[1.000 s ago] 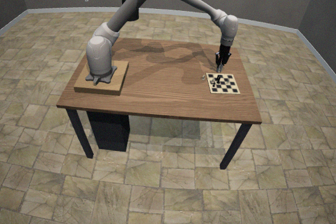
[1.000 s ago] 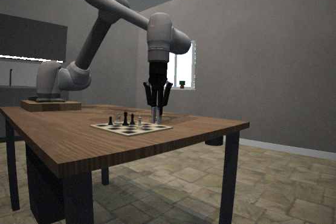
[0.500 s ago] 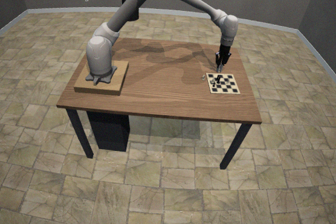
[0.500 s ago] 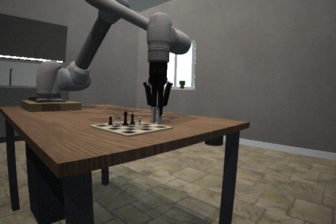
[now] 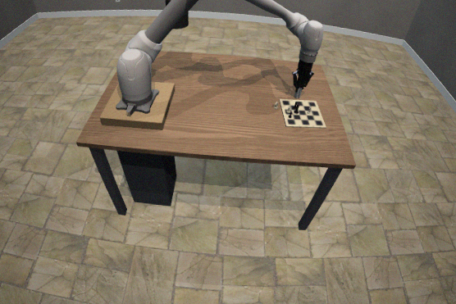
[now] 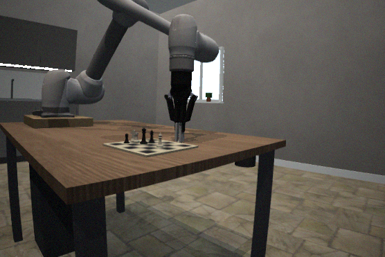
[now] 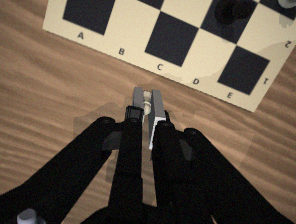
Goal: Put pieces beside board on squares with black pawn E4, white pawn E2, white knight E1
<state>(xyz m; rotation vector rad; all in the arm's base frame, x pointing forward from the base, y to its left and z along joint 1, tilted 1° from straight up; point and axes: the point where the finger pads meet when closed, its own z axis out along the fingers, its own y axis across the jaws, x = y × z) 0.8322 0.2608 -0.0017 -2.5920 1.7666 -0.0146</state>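
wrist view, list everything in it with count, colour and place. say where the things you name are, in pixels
chessboard (image 5: pixel 323 126) (image 6: pixel 114 145) (image 7: pixel 107 47): one, cream and dark, across the top, cut off by the frame
black piece (image 7: pixel 226 12): one, black, on the board around D2, type unclear
pale piece (image 7: pixel 287 3): one, pale, top right corner, mostly cut off
white pawn (image 7: pixel 147 102): one, cream, off the board, between the fingers
table (image 5: pixel 213 129) (image 6: pixel 121 161) (image 7: pixel 40 85): one, brown wood, beneath everything
gripper (image 5: pixel 298 93) (image 6: pixel 179 137) (image 7: pixel 145 101): one, black with grey fingertips, lower middle, shut on the pawn
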